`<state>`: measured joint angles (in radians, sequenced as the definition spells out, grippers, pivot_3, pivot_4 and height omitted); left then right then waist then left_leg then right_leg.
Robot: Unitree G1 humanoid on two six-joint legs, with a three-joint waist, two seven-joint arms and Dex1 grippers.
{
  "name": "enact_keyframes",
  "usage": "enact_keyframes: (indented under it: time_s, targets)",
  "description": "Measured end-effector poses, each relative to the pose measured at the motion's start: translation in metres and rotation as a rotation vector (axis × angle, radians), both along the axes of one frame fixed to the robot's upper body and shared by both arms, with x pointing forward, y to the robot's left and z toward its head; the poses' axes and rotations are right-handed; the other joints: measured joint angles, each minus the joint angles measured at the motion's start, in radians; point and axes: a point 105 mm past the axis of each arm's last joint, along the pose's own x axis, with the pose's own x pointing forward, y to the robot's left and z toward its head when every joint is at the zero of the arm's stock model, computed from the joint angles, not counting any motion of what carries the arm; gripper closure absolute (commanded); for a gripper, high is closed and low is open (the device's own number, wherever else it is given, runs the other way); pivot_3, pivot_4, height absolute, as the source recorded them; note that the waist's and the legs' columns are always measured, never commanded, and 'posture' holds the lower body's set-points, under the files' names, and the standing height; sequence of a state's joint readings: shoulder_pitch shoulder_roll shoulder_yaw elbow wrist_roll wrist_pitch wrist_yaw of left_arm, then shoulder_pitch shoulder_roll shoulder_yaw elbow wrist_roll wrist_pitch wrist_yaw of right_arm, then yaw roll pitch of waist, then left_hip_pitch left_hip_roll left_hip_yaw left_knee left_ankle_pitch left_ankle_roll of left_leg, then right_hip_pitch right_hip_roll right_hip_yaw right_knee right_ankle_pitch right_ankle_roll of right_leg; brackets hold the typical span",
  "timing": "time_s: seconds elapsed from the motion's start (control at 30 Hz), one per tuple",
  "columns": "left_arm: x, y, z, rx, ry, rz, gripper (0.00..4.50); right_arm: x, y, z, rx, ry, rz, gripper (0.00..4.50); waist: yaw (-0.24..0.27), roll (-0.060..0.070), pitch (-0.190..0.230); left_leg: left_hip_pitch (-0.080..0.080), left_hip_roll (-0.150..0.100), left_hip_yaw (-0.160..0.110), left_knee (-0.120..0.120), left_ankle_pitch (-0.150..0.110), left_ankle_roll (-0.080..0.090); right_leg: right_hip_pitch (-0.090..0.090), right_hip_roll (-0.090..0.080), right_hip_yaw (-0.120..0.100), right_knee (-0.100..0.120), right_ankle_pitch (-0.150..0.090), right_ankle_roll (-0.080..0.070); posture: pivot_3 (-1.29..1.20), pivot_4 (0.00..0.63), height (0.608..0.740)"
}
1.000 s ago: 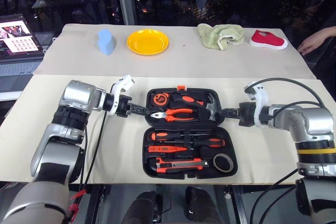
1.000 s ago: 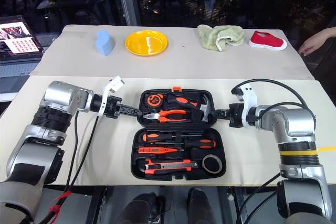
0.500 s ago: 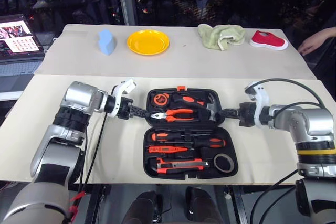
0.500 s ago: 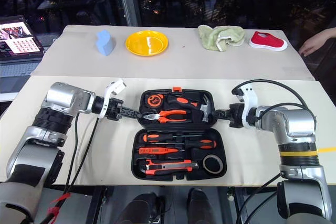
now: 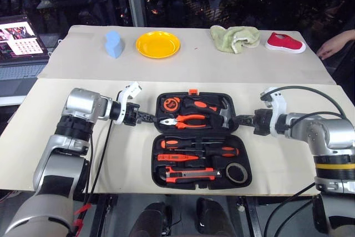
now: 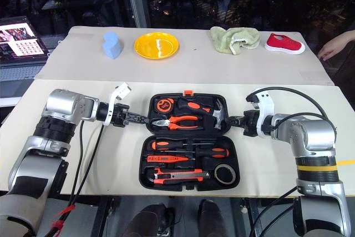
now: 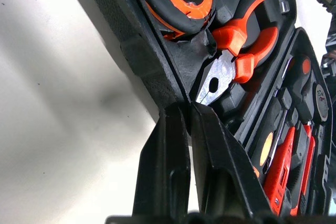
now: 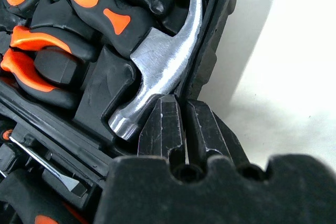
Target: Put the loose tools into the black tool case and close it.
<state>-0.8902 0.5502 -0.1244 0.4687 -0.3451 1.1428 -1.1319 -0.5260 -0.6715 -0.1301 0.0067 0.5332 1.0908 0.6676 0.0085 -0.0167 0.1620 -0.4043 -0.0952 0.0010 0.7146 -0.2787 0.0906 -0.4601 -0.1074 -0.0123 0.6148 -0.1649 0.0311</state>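
Left claw [image 5: 147,118] is pinched on the thin left rim of the far half of the case [image 5: 157,159], as my left wrist view shows, with the pliers [image 7: 231,59] just inside that wall. Right claw [image 5: 242,120] is clamped the same way on the right rim of that half, beside the hammer [image 8: 157,66] head. The case lies open and flat at the middle of the near table. Two screwdrivers [image 5: 199,146], the tester [image 5: 177,159], the knife [image 5: 191,175] and the tape roll [image 5: 237,172] all sit in the near half, so I judge only the closing is left.

To do it well I would lift both claws together and swing the far half toward me in one even arc, keeping both sides level so the rim does not slip out.

A second ago my left claw stood partly open just off the rim; now it has closed on it. The right one has not changed.
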Motion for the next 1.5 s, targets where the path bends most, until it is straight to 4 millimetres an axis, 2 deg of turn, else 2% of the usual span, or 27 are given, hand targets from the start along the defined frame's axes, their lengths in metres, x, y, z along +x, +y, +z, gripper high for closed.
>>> enact_keyframes:
  time_s: [0.2, 0.3, 0.5, 0.63, 1.0, 1.27, 1.47, 1.5]
  targets:
    - [0.024, -0.013, 0.014, -0.055, -0.273, 0.083, 4.49, 0.011, -0.007, 0.025, -0.085, -0.245, -0.056, 4.50, 0.004, 0.000, 0.000, -0.001, 0.000, 0.000, -0.001, 0.000, -0.001, -0.001, 0.001, -0.002, -0.001, 0.000, 0.000, 0.00, 0.150, 0.740]
    - [0.031, -0.019, 0.018, -0.082, -0.376, 0.118, 4.49, 0.014, -0.010, 0.024, -0.131, -0.316, -0.089, 4.50, 0.002, 0.000, 0.000, -0.001, -0.001, 0.000, -0.002, 0.000, -0.001, -0.003, 0.001, -0.002, 0.000, 0.000, 0.000, 0.00, 0.150, 0.740]
    - [0.034, -0.028, 0.014, -0.105, -0.584, 0.178, 4.49, 0.016, -0.015, 0.023, -0.222, -0.484, -0.132, 4.50, 0.002, 0.000, 0.000, -0.002, -0.001, 0.002, -0.003, 0.001, -0.001, -0.005, 0.005, -0.001, -0.001, 0.000, 0.000, 0.00, 0.150, 0.740]
    - [0.033, -0.026, 0.010, -0.095, -0.688, 0.243, 4.49, 0.005, -0.013, 0.006, -0.261, -0.554, -0.134, 4.50, 0.002, 0.000, 0.000, 0.000, -0.001, 0.002, -0.002, 0.001, -0.002, -0.003, 0.005, 0.000, -0.001, 0.000, 0.000, 0.00, 0.150, 0.740]
    - [0.021, -0.024, 0.005, -0.024, -0.914, 0.285, 4.49, -0.027, -0.007, -0.002, -0.464, -0.823, -0.077, 4.50, -0.002, 0.000, 0.000, 0.006, -0.001, 0.003, -0.003, 0.001, -0.002, 0.002, 0.008, 0.003, 0.000, 0.000, 0.000, 0.00, 0.150, 0.740]
    - [0.015, -0.016, -0.003, 0.009, -0.955, 0.317, 4.49, -0.048, 0.001, -0.002, -0.655, -1.049, 0.018, 4.50, -0.006, 0.000, 0.000, 0.012, 0.001, 0.005, -0.004, 0.002, -0.004, 0.006, 0.009, 0.005, 0.001, 0.001, -0.002, 0.00, 0.150, 0.740]
    - [0.009, -0.008, -0.008, 0.031, -0.956, 0.324, 4.49, -0.067, 0.009, -0.023, -0.687, -1.086, 0.098, 4.50, -0.016, 0.000, 0.000, 0.029, 0.005, 0.005, -0.005, -0.003, -0.007, 0.024, 0.012, 0.006, -0.001, 0.000, -0.003, 0.00, 0.150, 0.740]
    - [0.008, -0.007, -0.009, 0.035, -0.954, 0.325, 4.14, -0.069, 0.011, -0.025, -0.689, -1.091, 0.109, 4.50, -0.018, 0.000, 0.000, 0.031, 0.005, 0.005, -0.005, -0.005, -0.004, 0.026, 0.013, 0.006, -0.001, 0.000, -0.003, 0.00, 0.150, 0.740]
